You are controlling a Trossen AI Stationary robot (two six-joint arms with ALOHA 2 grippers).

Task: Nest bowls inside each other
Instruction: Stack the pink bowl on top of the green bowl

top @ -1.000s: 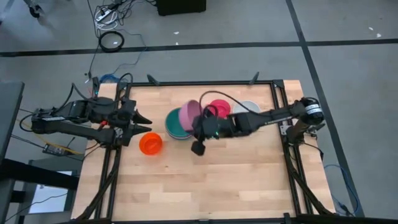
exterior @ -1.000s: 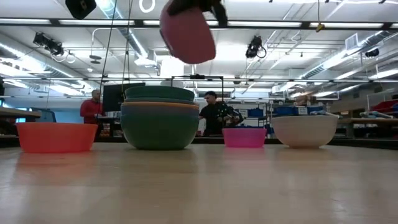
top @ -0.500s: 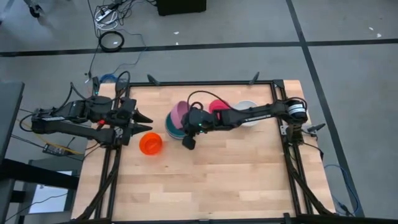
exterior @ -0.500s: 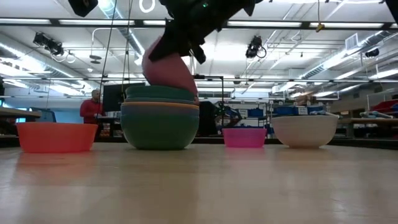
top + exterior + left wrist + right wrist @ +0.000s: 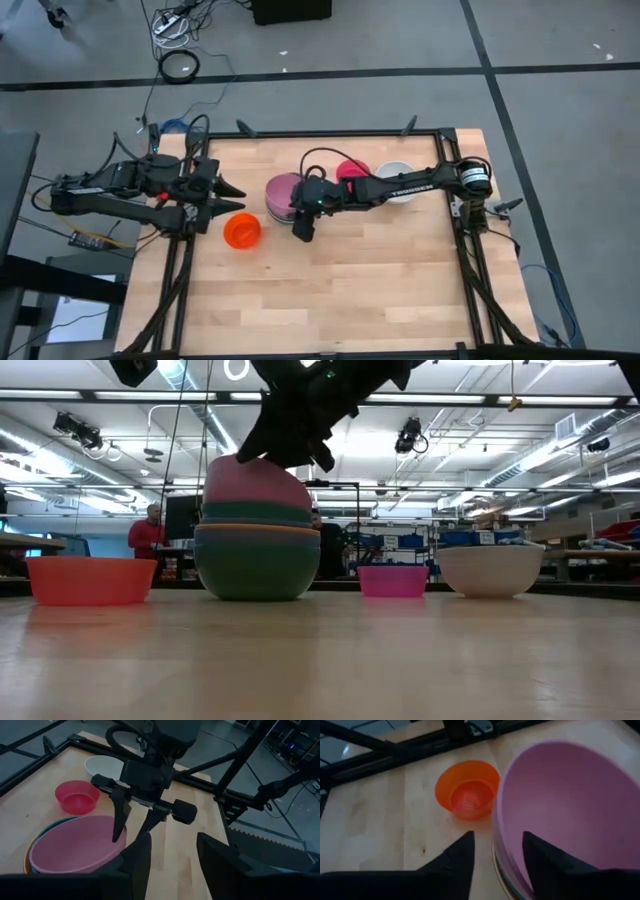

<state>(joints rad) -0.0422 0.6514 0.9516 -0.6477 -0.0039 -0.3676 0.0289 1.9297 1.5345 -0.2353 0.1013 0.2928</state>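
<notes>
While the pink bowl (image 5: 283, 192) tops the stack, the right hand (image 5: 300, 203) straddles its rim, fingers parted.

Pink bowl (image 5: 283, 190) tops stack; right hand (image 5: 298, 203) at its rim; left hand (image 5: 228, 190) waits at table edge

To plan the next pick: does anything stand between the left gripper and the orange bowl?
Nothing visible does. The left gripper waits at the table's left edge, and the orange bowl sits close beside it with only bare table between them.
</notes>
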